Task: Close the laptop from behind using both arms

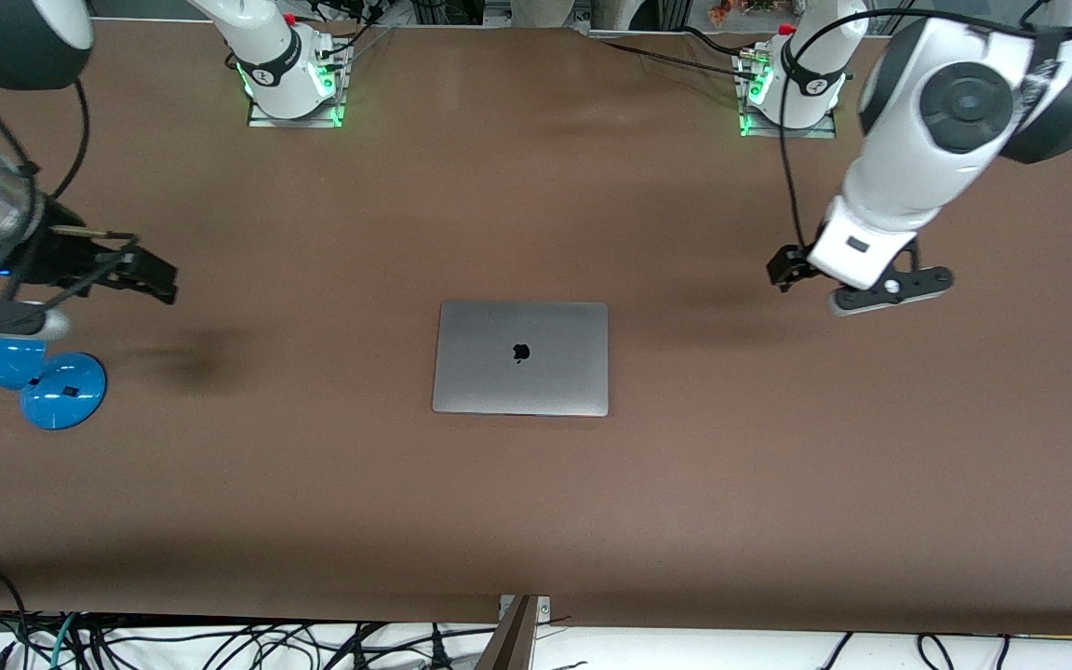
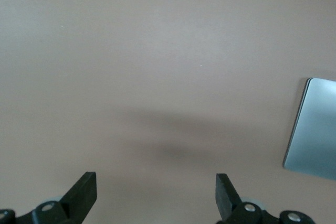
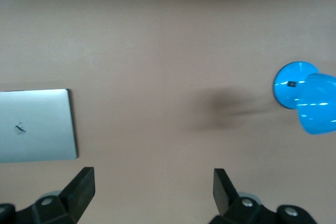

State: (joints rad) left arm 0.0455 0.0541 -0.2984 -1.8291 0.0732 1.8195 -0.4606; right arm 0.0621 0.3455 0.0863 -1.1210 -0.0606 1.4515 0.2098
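- Shut flat mid-counter, the slim matte-silver laptop (image 1: pixel 520 357) shows its black logo.
- Left tool (image 2: pixel 156 195) hangs spread over bare brown counter (image 1: pixel 536 521) toward its own end.
- Right tool (image 3: pixel 154 192) likewise spread, near a glossy blue stand (image 1: pixel 52 381).

High front camera facing the robots, both wrist cameras looking down, all sharing the laptop (image 1: pixel 521 357).

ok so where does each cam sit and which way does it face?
Front: high across the table, facing both bases; sees the closed laptop and both arms.
Left wrist: on the left arm, looking down at the table; open left claw, laptop corner.
Right wrist: looking down; open right claw, laptop, blue stand.
All three share the laptop.
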